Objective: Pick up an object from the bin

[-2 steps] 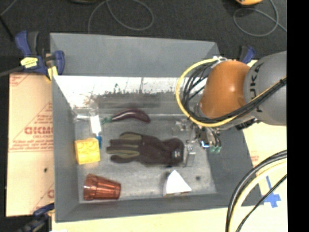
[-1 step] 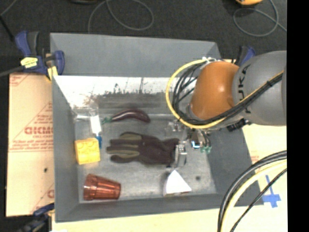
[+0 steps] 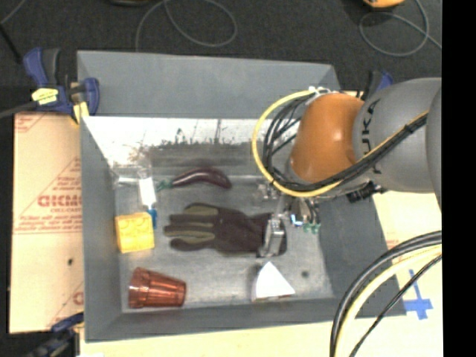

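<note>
The claw [image 3: 274, 236] is down at the wrist end of the dark glove [image 3: 212, 229], which lies flat beside it, not lifted yet, and I cannot tell if the claw is open.

Cuff end of the dark glove [image 3: 216, 229] is hidden under the gripper [image 3: 275, 236], orange wrist cover [image 3: 327, 136] blocks the right back part of the bin [image 3: 201, 65], arm [image 3: 405, 136] is cut by the right edge, small white-and-blue thing [image 3: 147, 193] beside the yellow block [image 3: 134, 231] too small to identify.
</note>
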`<action>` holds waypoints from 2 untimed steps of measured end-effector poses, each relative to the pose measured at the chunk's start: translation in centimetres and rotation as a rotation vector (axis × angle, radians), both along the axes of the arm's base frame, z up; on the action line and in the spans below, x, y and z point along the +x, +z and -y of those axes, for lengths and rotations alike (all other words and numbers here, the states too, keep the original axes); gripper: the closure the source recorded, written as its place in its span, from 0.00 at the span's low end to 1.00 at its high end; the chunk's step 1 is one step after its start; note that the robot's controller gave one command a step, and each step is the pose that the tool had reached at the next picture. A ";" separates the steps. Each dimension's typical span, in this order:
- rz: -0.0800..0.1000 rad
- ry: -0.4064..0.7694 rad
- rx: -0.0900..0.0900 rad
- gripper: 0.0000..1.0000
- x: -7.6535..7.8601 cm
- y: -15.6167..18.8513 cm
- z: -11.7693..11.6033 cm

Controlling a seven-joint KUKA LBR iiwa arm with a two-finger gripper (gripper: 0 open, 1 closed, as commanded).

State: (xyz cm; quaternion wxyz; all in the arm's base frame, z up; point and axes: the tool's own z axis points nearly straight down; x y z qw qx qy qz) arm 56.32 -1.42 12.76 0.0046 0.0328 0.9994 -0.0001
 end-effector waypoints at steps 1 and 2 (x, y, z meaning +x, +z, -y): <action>-0.008 -0.152 0.001 0.00 -0.1 -5.7 -0.7; 0.005 -0.124 0.000 1.00 0.7 -5.7 -1.0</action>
